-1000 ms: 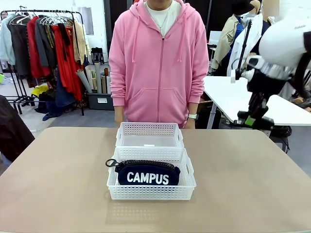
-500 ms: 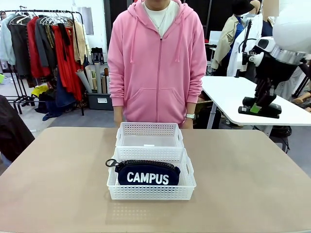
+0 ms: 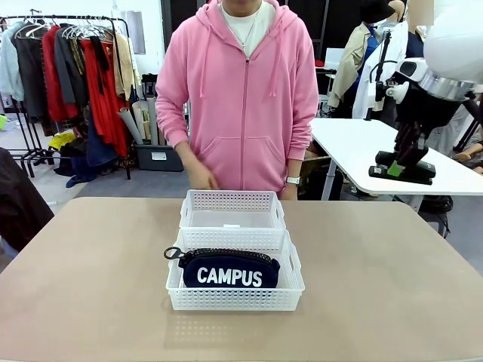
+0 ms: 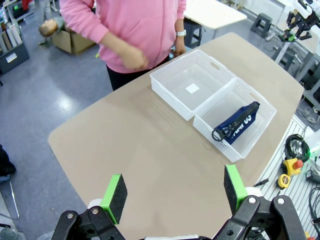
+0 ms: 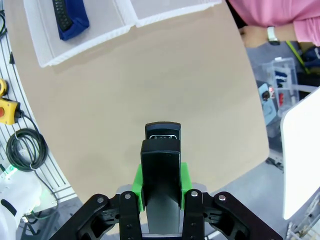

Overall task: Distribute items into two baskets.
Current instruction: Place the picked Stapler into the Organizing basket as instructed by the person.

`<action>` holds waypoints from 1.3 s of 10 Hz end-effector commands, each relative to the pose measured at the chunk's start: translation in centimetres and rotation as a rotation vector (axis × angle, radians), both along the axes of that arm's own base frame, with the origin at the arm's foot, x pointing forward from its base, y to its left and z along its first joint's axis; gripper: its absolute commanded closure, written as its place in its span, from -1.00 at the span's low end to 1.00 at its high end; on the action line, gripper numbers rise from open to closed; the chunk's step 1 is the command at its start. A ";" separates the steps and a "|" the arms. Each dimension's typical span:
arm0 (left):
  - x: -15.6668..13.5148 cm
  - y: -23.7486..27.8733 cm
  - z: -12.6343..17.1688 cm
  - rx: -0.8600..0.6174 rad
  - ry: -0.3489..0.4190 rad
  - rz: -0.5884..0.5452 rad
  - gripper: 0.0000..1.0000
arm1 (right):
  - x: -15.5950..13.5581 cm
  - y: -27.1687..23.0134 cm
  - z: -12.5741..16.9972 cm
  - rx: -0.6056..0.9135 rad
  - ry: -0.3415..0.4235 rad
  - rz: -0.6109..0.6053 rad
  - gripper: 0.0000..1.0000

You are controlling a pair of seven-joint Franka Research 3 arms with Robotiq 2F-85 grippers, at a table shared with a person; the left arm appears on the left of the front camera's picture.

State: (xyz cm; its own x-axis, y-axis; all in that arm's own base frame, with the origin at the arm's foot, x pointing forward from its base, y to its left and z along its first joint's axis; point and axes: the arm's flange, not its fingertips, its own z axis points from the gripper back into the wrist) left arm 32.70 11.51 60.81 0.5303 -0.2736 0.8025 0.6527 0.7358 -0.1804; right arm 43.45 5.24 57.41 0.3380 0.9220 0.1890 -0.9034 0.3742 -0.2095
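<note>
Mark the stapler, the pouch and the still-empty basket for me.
stapler (image 5: 161, 165): right wrist view, top of its black body, clamped between the green pads.
pouch (image 3: 230, 275): front view, on the CAMPUS lettering.
empty basket (image 3: 232, 201): front view, its far lattice wall.

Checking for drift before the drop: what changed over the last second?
The right gripper, shut on the black stapler, rose and shifted slightly right early on, then held. The person's hand came up from behind the table edge toward the smaller basket. The CAMPUS pouch and the larger basket stayed put.
</note>
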 end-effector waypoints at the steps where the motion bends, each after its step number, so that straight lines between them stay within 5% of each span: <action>1: 0.0 0.0 0.1 -0.002 -0.010 -0.004 -1.00 | -0.1 -0.1 0.2 -0.012 -0.005 -0.010 0.70; 13: 0.0 0.0 0.1 -0.002 -0.010 -0.004 -1.00 | 0.0 0.0 0.0 0.001 0.000 0.001 0.70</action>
